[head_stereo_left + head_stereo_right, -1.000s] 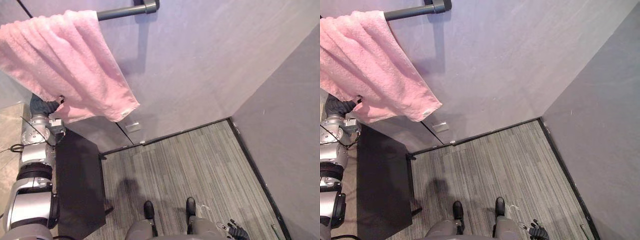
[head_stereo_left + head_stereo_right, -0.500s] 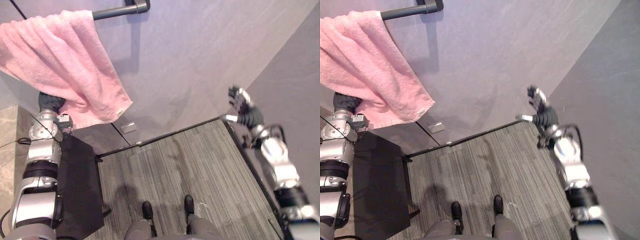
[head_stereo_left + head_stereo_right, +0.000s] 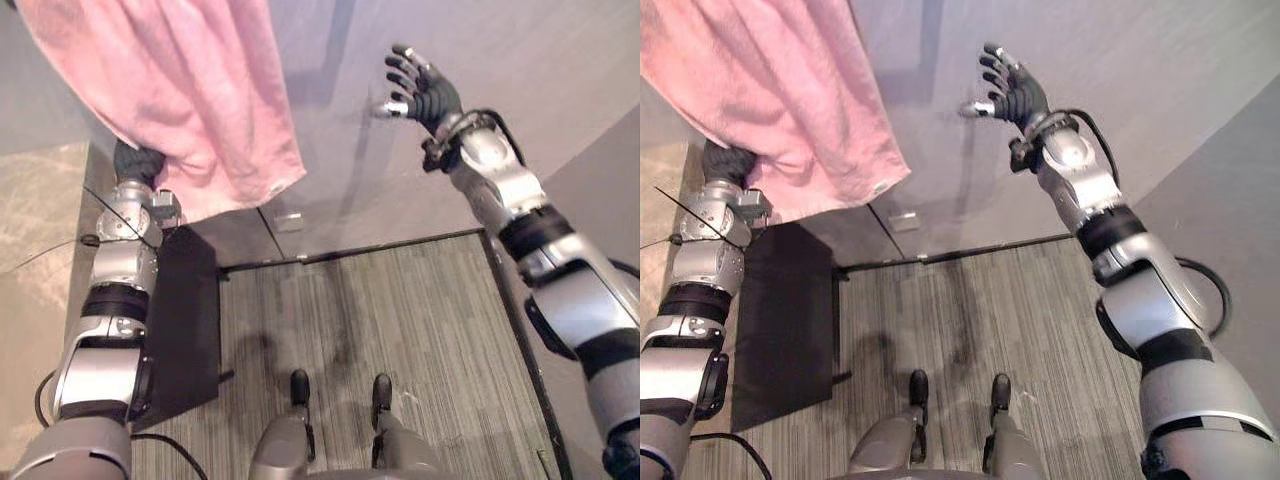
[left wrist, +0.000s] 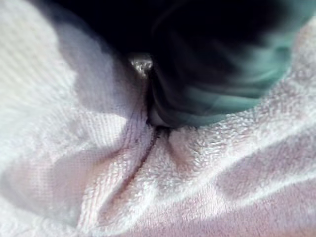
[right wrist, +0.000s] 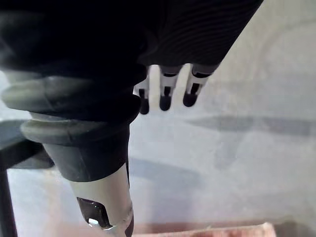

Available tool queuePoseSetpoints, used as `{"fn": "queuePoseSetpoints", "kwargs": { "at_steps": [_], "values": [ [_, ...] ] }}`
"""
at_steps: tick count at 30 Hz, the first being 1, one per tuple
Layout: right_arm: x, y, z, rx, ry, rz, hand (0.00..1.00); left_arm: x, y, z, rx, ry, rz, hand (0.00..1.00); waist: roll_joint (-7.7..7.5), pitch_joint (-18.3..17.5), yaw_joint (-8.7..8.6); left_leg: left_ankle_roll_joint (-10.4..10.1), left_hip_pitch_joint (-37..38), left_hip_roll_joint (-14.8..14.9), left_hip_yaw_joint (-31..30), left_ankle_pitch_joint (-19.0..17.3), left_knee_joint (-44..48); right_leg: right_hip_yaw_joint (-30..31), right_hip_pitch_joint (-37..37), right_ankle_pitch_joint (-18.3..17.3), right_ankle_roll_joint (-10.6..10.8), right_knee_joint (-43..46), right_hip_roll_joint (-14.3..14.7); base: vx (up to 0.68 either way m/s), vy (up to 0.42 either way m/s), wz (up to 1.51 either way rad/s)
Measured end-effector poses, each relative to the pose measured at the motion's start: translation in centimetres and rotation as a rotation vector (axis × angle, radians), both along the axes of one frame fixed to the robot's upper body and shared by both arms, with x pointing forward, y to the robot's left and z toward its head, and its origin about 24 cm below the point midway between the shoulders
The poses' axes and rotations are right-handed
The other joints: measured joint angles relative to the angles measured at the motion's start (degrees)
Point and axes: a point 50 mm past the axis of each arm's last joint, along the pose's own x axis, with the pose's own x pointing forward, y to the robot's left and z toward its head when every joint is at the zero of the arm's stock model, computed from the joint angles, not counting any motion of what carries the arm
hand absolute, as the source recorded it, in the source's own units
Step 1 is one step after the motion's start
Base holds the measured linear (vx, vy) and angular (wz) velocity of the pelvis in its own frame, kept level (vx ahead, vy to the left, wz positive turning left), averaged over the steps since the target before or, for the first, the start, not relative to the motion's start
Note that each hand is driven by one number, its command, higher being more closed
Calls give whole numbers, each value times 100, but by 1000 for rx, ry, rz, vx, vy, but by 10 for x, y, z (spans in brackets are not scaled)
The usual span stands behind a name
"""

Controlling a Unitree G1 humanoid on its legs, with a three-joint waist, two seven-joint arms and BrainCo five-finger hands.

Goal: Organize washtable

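Observation:
A pink towel (image 3: pixel 190 90) hangs down the grey wall at the upper left, its lower corner near a small label. My left hand (image 3: pixel 138 160) reaches up under the towel's lower edge; only its dark ribbed cover shows, the rest is behind the cloth. In the left wrist view the towel's (image 4: pixel 197 168) terry folds lie right against the hand. My right hand (image 3: pixel 425 90) is raised high by the wall to the right of the towel, open with fingers spread and holding nothing. Its fingertips (image 5: pixel 165 101) are before the bare wall.
A black cabinet side (image 3: pixel 185 310) stands below the towel beside a beige marble counter (image 3: pixel 40 210). A small white plate (image 3: pixel 291 221) sits low on the wall. Grey striped floor (image 3: pixel 420 300) runs between the wall and a darker side wall (image 3: pixel 610 200).
The camera has shifted, so the towel rail is out of the picture. My right arm has swung up from the lower right to high against the wall. The left arm stays under the towel.

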Motion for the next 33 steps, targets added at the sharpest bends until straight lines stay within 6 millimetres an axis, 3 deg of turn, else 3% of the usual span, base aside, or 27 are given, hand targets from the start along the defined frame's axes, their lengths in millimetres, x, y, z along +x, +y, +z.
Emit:
{"fn": "queuePoseSetpoints", "kwargs": {
  "at_steps": [2, 6, 11, 15, 28, 33],
  "values": [
    [4, 12, -2, 23, 34, -12, 0, 1, -1, 4, -7, -11, -5, 100, -1, 36, 82, -4, -52, 6, -28, 48, -15, -11, -44, 0, 0, 0, 8, -35, -15, 8],
    [12, 16, -8, 119, 112, -86, 0, 7, -5, 22, -29, -54, -13, 100, 15, 66, 101, -21, -130, 6, -196, 150, -83, -165, -70, 0, -1, -1, 17, -29, -5, 21],
    [16, 16, 9, 244, 145, -164, 0, 10, -10, 39, -30, -100, -27, 100, 54, 175, 102, -28, -259, 4, -388, 211, -94, -338, -97, -3, -3, -7, 17, -10, 15, 18],
    [14, 30, 26, 337, 140, -142, 0, 14, -16, 56, -41, -141, -31, 100, 68, 317, 127, -73, -406, 45, -530, 290, -93, -455, -177, -3, -4, -6, 61, -1, -4, 17],
    [5, 68, 41, 442, 158, -64, 0, 23, -35, 50, -86, -129, -72, 100, 126, 354, 285, -138, -416, 88, -591, 333, -115, -519, -165, -5, -17, 8, 85, 2, 5, 2],
    [-7, 103, 54, 423, 111, 36, 0, 25, -43, 46, -99, -123, -91, 100, 156, 371, 327, -143, -404, 88, -591, 337, -114, -523, -154, -5, -17, 6, 83, 0, 0, 0]
  ]
}}
